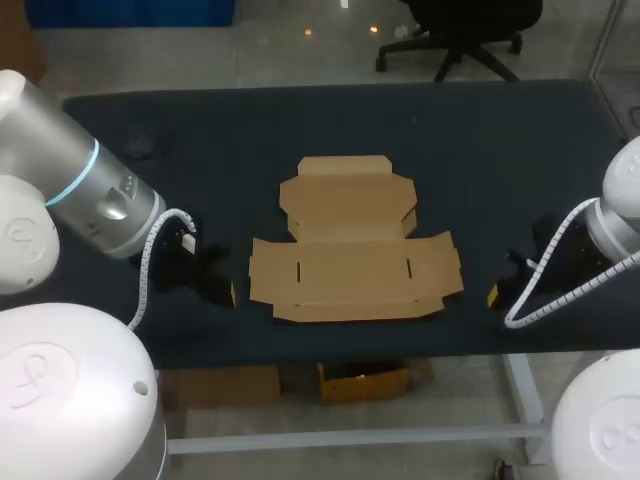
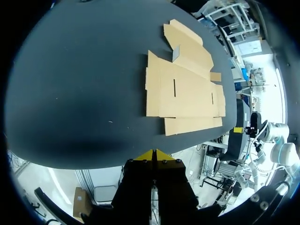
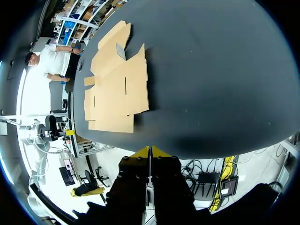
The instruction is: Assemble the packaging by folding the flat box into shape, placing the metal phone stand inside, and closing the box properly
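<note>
A flat brown cardboard box blank (image 1: 352,268) lies unfolded in the middle of the dark table, with its narrower lid part (image 1: 346,195) toward the far side. It also shows ahead of each gripper as the box blank (image 2: 187,93) (image 3: 117,89). Two small side flaps stand slightly raised beside the lid part. My left gripper (image 1: 232,293) (image 2: 153,154) is shut and empty, left of the blank near the table's front edge. My right gripper (image 1: 493,295) (image 3: 150,151) is shut and empty, right of the blank. The dark metal phone stand lies on the far left part of the table.
The black tabletop (image 1: 500,150) is bare around the blank except for the phone stand at the far left. Its front edge (image 1: 350,352) runs just below the blank and both grippers.
</note>
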Controlling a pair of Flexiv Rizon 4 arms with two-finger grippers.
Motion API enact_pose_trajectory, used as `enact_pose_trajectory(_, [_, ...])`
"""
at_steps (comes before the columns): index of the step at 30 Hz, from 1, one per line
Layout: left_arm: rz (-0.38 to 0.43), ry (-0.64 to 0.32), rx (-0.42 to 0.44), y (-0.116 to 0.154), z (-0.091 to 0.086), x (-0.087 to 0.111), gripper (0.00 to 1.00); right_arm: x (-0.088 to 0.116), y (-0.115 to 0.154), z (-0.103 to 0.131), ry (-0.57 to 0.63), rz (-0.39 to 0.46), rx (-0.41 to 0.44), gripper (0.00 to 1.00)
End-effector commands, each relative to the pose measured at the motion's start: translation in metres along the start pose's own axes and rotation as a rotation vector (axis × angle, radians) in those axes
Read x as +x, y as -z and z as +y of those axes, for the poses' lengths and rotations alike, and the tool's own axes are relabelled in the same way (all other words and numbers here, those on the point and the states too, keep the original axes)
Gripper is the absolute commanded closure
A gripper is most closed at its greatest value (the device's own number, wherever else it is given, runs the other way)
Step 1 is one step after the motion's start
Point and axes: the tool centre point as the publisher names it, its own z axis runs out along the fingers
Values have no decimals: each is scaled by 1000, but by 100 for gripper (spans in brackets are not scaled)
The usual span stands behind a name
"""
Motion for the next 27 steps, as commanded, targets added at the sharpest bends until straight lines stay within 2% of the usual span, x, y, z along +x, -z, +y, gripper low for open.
enact_pose_trajectory(1, [13, 7, -13, -14, -4, -3, 100, -7, -8, -2, 4, 26, -4, 100])
enact_pose_trajectory(11, [53, 13, -41, -35, -5, -2, 100, -14, -27, 3, -14, 44, 12, 100])
enact_pose_trajectory(19, [58, 19, -54, -51, -7, 3, 100, -11, -43, 8, -25, 42, 16, 100])
enact_pose_trajectory(27, [76, 42, -50, -59, -11, -1, 100, -8, -54, 13, -33, 51, 24, 100])
